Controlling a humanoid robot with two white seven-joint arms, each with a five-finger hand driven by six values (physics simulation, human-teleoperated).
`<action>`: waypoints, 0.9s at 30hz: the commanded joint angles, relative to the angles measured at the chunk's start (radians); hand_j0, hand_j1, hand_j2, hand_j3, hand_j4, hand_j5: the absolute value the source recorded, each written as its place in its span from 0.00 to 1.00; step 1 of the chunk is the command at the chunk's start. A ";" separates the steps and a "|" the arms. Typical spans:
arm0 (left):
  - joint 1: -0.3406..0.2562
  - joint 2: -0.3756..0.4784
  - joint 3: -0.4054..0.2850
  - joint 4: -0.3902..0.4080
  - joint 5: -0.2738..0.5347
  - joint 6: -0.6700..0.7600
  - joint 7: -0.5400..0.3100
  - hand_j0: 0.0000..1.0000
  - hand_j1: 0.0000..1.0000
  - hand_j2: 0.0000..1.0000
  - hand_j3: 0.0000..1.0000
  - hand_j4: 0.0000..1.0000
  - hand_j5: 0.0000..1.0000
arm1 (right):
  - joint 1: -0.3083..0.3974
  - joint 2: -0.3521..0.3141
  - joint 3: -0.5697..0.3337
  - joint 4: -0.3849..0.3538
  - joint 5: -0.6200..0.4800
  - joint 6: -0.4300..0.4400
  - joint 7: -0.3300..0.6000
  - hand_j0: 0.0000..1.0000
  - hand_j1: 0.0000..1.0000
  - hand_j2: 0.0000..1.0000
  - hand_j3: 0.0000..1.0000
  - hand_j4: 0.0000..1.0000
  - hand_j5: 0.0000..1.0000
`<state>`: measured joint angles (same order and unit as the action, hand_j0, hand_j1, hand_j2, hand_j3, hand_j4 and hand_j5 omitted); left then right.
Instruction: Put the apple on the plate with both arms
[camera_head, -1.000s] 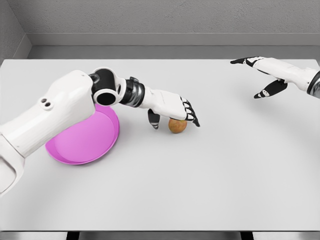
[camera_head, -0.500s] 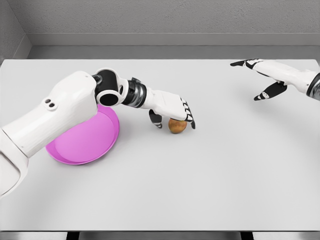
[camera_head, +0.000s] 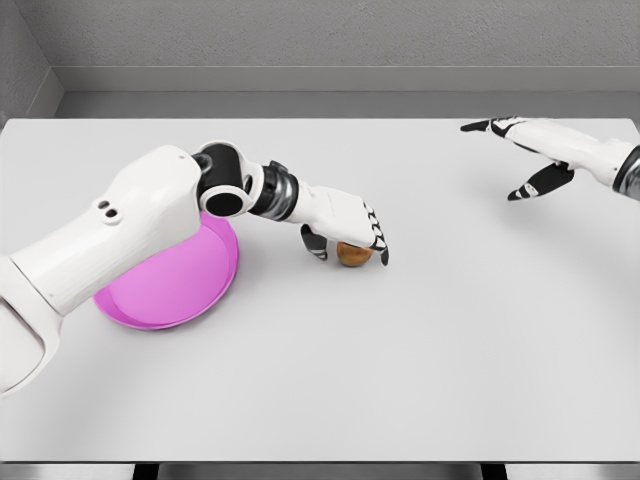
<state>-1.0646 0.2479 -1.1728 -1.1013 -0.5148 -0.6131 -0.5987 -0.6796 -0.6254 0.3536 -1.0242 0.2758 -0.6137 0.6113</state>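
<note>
A small brownish-orange apple (camera_head: 353, 257) rests on the white table (camera_head: 400, 350) just right of centre-left. My left hand (camera_head: 349, 247) sits down over its top, thumb on the apple's left side and fingers (camera_head: 379, 246) curled down its right side, so only the lower part shows. The pink plate (camera_head: 150, 295) lies to the left, partly hidden under my left forearm. My right hand (camera_head: 497, 158) hovers far off at the upper right, fingers spread and holding nothing.
The grey back wall runs along the table's far edge. The table's front edge crosses the bottom of the view. Nothing else stands on the table.
My left hand has sunk lower over the apple and its fingers have curled tighter round it. The left elbow slid slightly right. The right arm has barely moved.
</note>
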 joint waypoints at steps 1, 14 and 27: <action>0.000 -0.004 0.001 0.012 -0.007 0.002 0.000 0.84 0.84 0.84 0.84 0.84 0.84 | 0.000 -0.001 -0.001 -0.001 -0.007 0.003 0.000 1.00 1.00 1.00 1.00 1.00 1.00; 0.000 -0.015 0.001 0.023 -0.010 0.002 0.002 0.70 0.70 0.70 0.70 0.70 0.70 | 0.000 -0.001 -0.001 -0.001 -0.007 0.003 0.000 1.00 1.00 1.00 1.00 1.00 1.00; 0.000 -0.015 0.002 0.020 -0.016 0.002 0.002 0.48 0.48 0.48 0.48 0.48 0.48 | 0.002 0.000 -0.001 -0.001 -0.007 0.003 0.000 1.00 1.00 1.00 1.00 1.00 1.00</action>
<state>-1.0646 0.2331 -1.1720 -1.0803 -0.5317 -0.6122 -0.5978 -0.6796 -0.6248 0.3536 -1.0242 0.2758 -0.6137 0.6113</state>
